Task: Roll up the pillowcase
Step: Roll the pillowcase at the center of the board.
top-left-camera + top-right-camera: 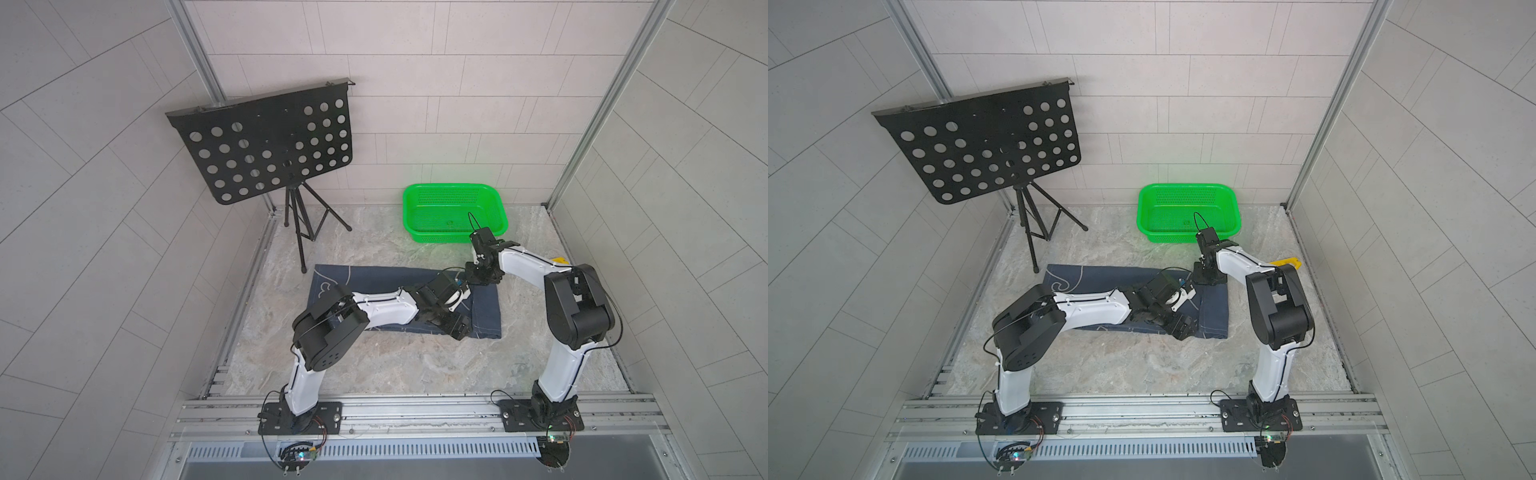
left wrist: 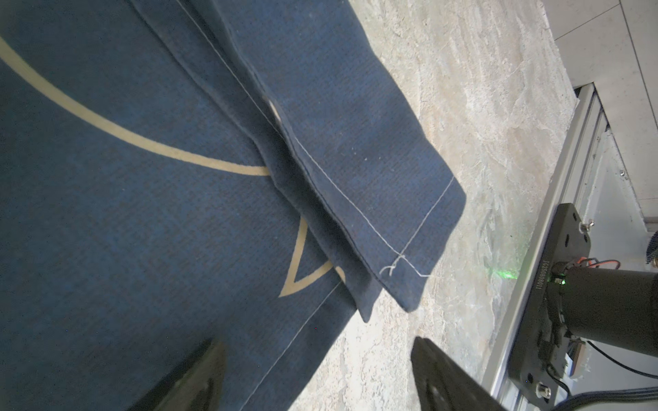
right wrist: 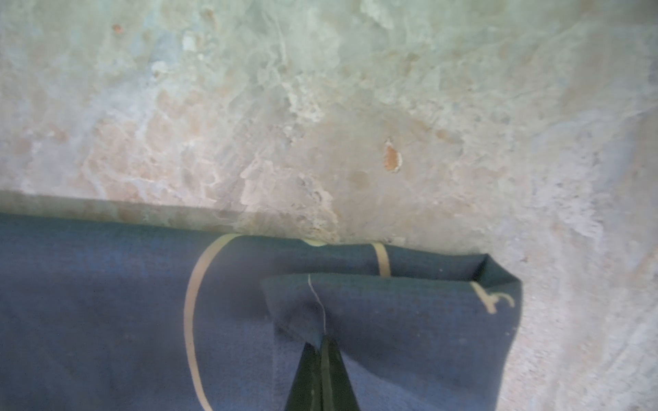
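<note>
The dark navy pillowcase (image 1: 374,278) (image 1: 1100,276) lies folded into a wide band on the marble table, with pale outline drawings on it. My right gripper (image 3: 324,343) is shut on a folded-over flap at the cloth's far right corner; in both top views it points down there (image 1: 471,276) (image 1: 1202,276). My left gripper (image 2: 320,359) is open at the near right corner (image 1: 457,328) (image 1: 1179,328). One finger hangs over the pillowcase (image 2: 142,231) and the other over bare table. Layered hems with white stitching lie ahead of it.
A green perforated basket (image 1: 453,188) stands behind the right arm. A black music stand (image 1: 266,145) on a tripod is at the back left, one leg close to the cloth's far left corner. A yellow object (image 1: 559,261) lies by the right wall.
</note>
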`<control>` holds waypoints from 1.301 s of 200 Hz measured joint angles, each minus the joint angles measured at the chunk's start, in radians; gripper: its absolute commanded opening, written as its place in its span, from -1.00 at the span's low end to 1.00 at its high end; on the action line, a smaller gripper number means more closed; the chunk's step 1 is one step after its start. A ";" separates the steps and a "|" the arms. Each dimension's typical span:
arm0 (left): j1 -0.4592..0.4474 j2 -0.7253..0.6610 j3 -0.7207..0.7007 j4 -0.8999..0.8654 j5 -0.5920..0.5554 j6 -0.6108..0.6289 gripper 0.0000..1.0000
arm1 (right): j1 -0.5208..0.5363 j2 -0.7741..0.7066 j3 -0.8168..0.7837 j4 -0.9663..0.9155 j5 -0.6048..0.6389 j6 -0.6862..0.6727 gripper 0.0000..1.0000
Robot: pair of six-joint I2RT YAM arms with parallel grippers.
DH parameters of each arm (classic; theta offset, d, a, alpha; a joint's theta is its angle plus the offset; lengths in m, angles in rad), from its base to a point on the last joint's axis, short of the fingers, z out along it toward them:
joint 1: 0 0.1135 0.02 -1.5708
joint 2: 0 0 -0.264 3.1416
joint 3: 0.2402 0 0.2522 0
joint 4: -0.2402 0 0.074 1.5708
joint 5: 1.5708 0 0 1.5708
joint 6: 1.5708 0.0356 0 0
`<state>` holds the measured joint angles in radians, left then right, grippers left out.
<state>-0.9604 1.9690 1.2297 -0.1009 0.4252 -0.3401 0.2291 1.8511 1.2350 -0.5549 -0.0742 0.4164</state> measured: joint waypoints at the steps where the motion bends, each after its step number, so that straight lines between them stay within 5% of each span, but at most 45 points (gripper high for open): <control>1: 0.000 0.000 0.000 0.000 0.000 0.000 0.78 | 0.000 0.000 0.000 0.000 0.001 0.002 -0.96; 122: 0.000 0.003 0.000 0.000 0.014 -0.002 0.78 | -0.010 -0.052 -0.033 0.103 0.012 0.108 -0.96; 224: 0.000 0.006 0.008 -0.006 0.012 -0.004 0.78 | -0.016 -0.056 -0.048 0.096 -0.113 0.068 -0.25; 260: 0.000 0.006 0.039 -0.025 -0.013 0.000 0.75 | -0.058 -0.136 -0.071 0.064 -0.169 0.053 -0.21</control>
<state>-0.9604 1.9747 1.2690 -0.1261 0.4118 -0.3401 0.1707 1.7149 1.1641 -0.4904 -0.2436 0.4698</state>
